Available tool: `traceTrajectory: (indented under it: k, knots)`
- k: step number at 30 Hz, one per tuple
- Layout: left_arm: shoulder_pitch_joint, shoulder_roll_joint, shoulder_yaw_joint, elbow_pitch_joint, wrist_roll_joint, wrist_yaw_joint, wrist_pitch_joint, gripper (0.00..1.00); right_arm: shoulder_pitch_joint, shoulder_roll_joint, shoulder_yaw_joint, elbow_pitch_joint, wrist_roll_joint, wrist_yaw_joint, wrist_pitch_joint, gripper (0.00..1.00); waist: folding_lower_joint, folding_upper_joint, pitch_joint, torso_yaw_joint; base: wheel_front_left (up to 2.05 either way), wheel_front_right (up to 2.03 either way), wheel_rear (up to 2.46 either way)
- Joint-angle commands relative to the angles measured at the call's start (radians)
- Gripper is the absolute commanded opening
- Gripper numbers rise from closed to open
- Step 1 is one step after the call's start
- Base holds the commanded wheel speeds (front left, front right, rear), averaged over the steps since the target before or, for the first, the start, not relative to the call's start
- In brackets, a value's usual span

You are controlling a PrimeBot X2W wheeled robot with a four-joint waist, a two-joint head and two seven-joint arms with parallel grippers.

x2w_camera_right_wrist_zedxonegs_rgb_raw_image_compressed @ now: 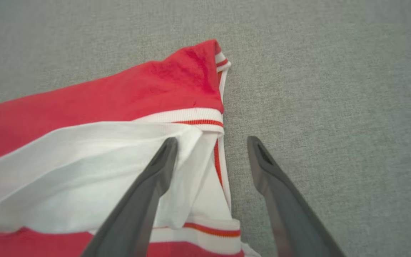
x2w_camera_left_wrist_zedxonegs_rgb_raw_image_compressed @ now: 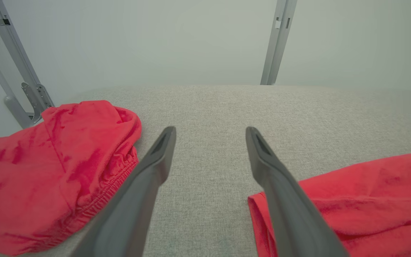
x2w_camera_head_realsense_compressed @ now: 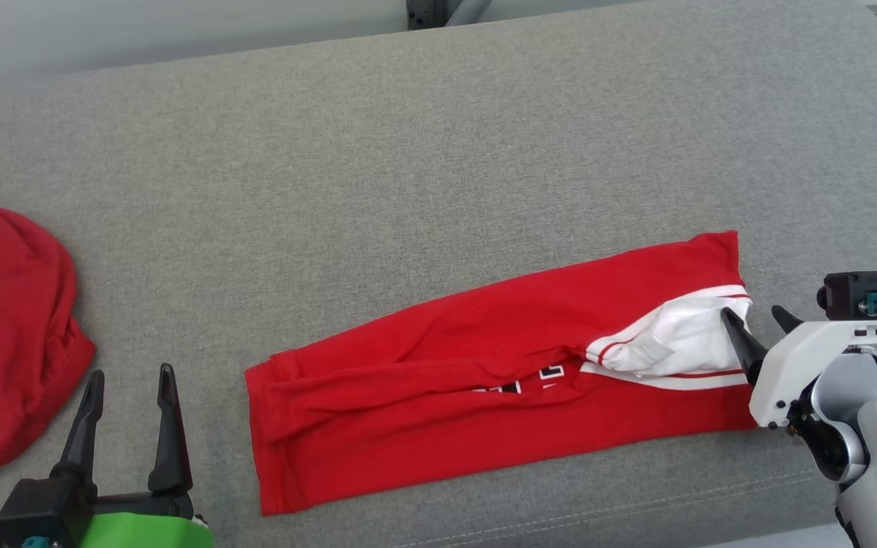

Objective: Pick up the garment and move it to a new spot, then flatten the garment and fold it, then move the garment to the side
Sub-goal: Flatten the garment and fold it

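We see the L gripper (x2w_camera_head_realsense_compressed: 132,373) spread wide w/ nothing btw its fingers, just bare grey upholstery (x2w_camera_head_realsense_compressed: 408,152) under the gap. Near it, on its right-hand side, lies the hem end of the red garment (x2w_camera_head_realsense_compressed: 438,380). The L wrist cam puts that hem corner partly behind the right-hand finger, and we can't tell if they touch. On the other side, near but apart, sits a second red cloth (x2w_camera_head_realsense_compressed: 4,342), bunched up. The L wrist cam makes out a gathered edge on it, where the head cam gives a plain red lump. Past the fingertips the same cam picks up metal struts (x2w_camera_left_wrist_zedxonegs_rgb_raw_image_compressed: 278,43) against a pale wall beyond the cushion's far edge. The R gripper (x2w_camera_head_realsense_compressed: 751,312) is wide too, gripping nothing, and points into the garment's other end, the one w/ striped ribbing (x2w_camera_right_wrist_zedxonegs_rgb_raw_image_compressed: 198,116). In the R wrist cam one finger (x2w_camera_right_wrist_zedxonegs_rgb_raw_image_compressed: 145,192) lies over the white inner fabric (x2w_camera_right_wrist_zedxonegs_rgb_raw_image_compressed: 66,171) folded open there and the other over bare upholstery, so the garment's edge runs up btw the two. Contact w/ the cloth: can't tell. The head cam gives the whole garment as a long folded band, slanted, stretching from near the L gripper across to the R gripper's tips, w/ bits of black-and-white print (x2w_camera_head_realsense_compressed: 518,384) peeking out mid-length.
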Motion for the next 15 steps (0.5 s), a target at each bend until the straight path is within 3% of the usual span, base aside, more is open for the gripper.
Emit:
traceTrajectory:
  k: [1, 10, 12, 15]
  knots:
    - [-0.017, -0.008, 0.013, 0.005, 0.013, -0.013, -0.003, 1.00, -0.014, -0.005, 0.002, 0.024, -0.017, -0.001, 0.003, 1.00, 0.0001, 0.0109, 0.018, 0.024, 0.00, 0.00, 0.00]
    - [-0.007, -0.077, 0.075, 0.029, 0.066, -0.077, -0.003, 1.00, -0.034, 0.013, 0.036, 0.143, 0.048, 0.000, 0.027, 1.00, 0.0001, 0.0109, 0.023, 0.049, 0.00, 0.00, 0.00]
    - [-0.004, -0.092, 0.088, 0.036, 0.078, -0.089, -0.003, 1.00, -0.037, 0.017, 0.041, 0.168, 0.085, 0.000, 0.026, 0.00, 0.0001, 0.0109, 0.018, 0.048, 0.00, 0.00, 0.00]
    - [0.004, -0.115, 0.106, 0.052, 0.089, -0.110, -0.003, 1.00, -0.041, 0.012, 0.052, 0.191, 0.155, -0.001, 0.022, 0.00, 0.0001, 0.0109, 0.003, 0.044, 0.00, 0.00, 0.00]
